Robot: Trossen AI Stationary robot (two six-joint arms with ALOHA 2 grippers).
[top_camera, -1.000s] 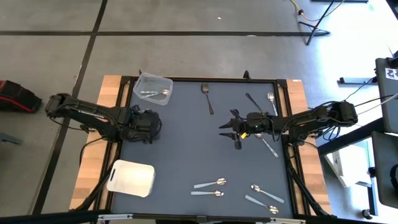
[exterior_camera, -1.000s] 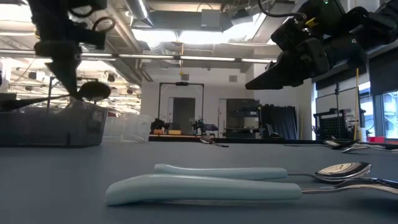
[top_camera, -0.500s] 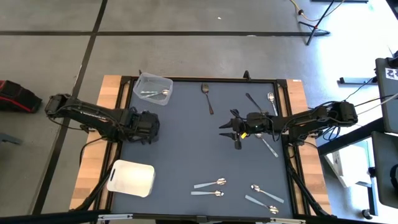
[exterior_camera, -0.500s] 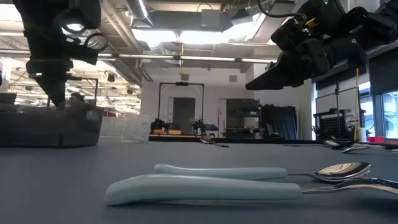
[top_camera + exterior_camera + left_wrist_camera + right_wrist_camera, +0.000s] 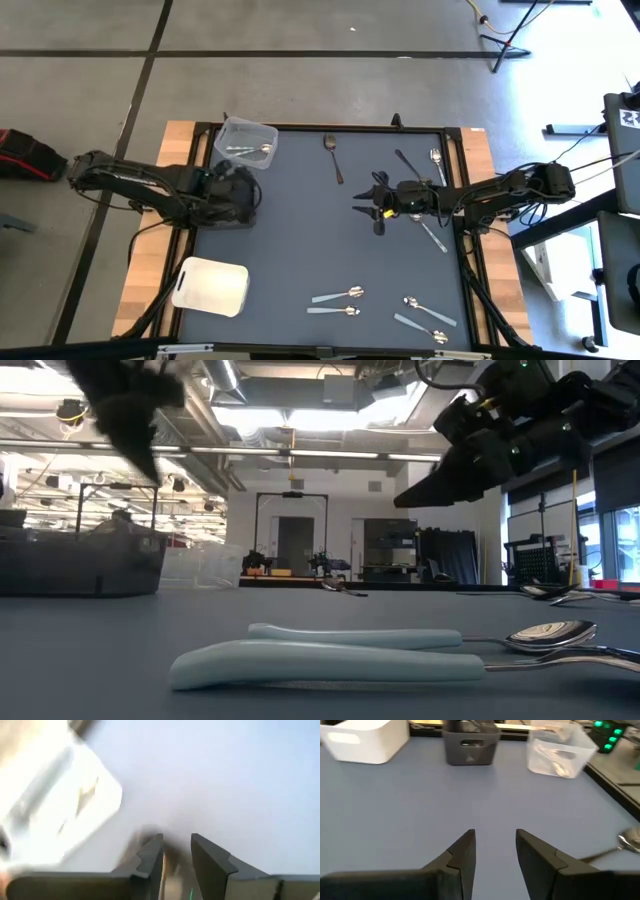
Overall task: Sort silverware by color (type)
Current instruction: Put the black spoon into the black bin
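- Okay, clear tub (image 5: 246, 142) at the far left corner holds a few silver spoons (image 5: 250, 151); I see nothing in the white tray (image 5: 210, 286).
- Left gripper (image 5: 176, 855) over the dark bin (image 5: 470, 741), jaws apart, empty.
- Right gripper (image 5: 494, 851) mid-table, open, empty.
- Other silverware (image 5: 336, 296) loose on the table (image 5: 300, 240).

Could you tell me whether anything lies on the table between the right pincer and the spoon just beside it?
Nothing visible does. The right pincer hovers open over bare mat, and the nearest spoon lies beside the arm with only table surface between them.

The dark blue table (image 5: 300, 250) carries scattered silverware (image 5: 337, 294), a clear tub (image 5: 246, 142), a white tray (image 5: 210, 286).
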